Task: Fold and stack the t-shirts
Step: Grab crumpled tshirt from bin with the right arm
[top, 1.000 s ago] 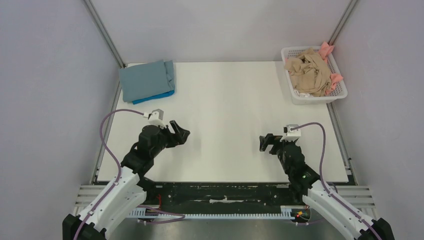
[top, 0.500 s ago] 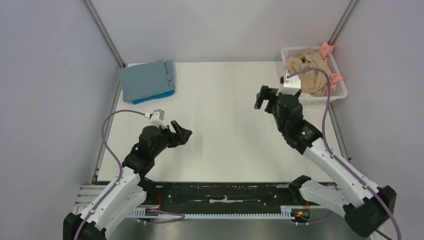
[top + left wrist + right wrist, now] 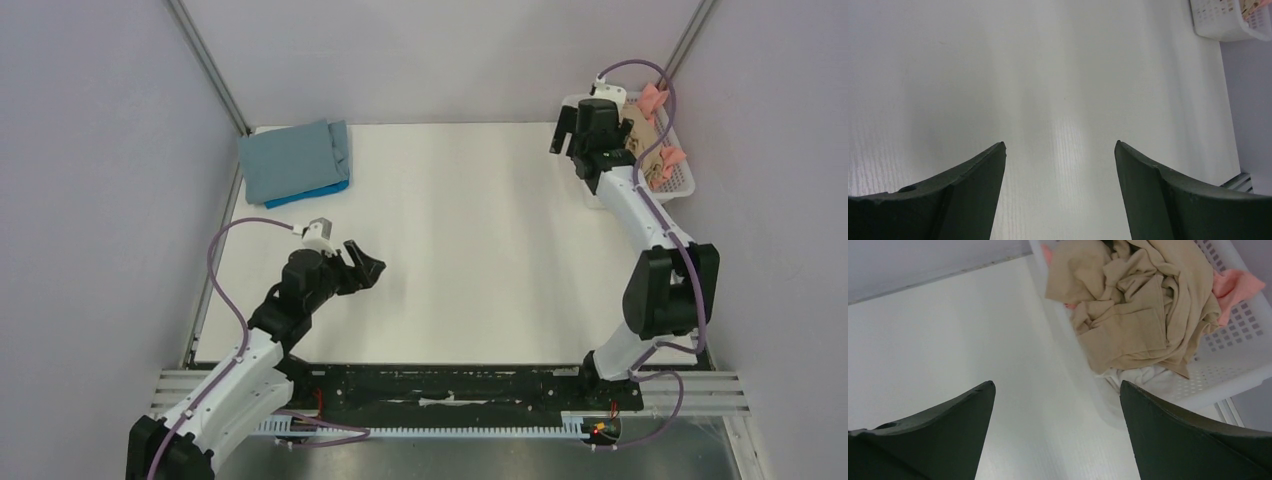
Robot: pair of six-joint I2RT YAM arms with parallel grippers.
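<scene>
A crumpled beige-tan t-shirt (image 3: 1138, 305) lies in the white basket (image 3: 1243, 375) over a salmon pink shirt (image 3: 1238, 287) and some white cloth (image 3: 1143, 377). In the top view the beige shirt (image 3: 648, 140) and pink shirt (image 3: 653, 98) are partly hidden by my right arm. My right gripper (image 3: 567, 135) (image 3: 1055, 384) is open and empty, above the table just beside the basket's left wall. A folded grey-blue shirt (image 3: 292, 160) lies on a bright blue one (image 3: 318, 191) at the far left. My left gripper (image 3: 368, 268) (image 3: 1059, 143) is open and empty over bare table.
The basket (image 3: 640, 196) stands at the table's far right corner; its corner also shows in the left wrist view (image 3: 1223, 22). Grey walls and metal posts close in the left, right and back. A metal rail runs along the near edge.
My right arm has swung from the near middle of the table out to the far right, up to the basket. The left arm has barely moved.
</scene>
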